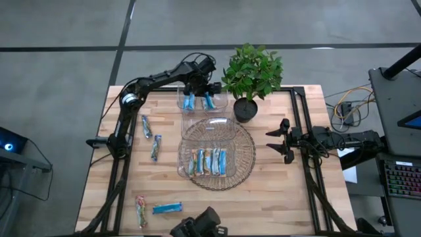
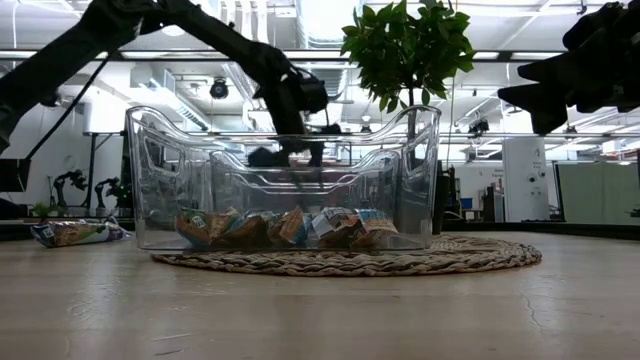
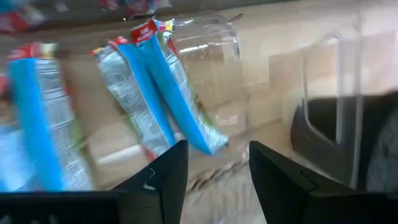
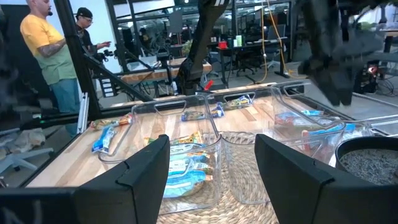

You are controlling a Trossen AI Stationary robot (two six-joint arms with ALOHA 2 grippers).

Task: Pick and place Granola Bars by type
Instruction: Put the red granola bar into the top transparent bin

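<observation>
The nearest loose Granola Bars (image 1: 158, 208) lie at the table's (image 1: 283, 197) front left edge, with two more (image 1: 150, 137) farther up the left side. Five sit side by side in the large clear container (image 1: 217, 135) on the woven mat (image 1: 247, 164). Beyond it, the left gripper (image 1: 199, 86) hovers over the small clear container (image 1: 181, 100), its fingers apart, two blue-foil bars (image 3: 155, 93) lying below them. To finish well, it should probably rise straight up clear of the walls before swinging toward the loose bars. The right gripper (image 1: 281, 140) waits open at the table's right side.
</observation>
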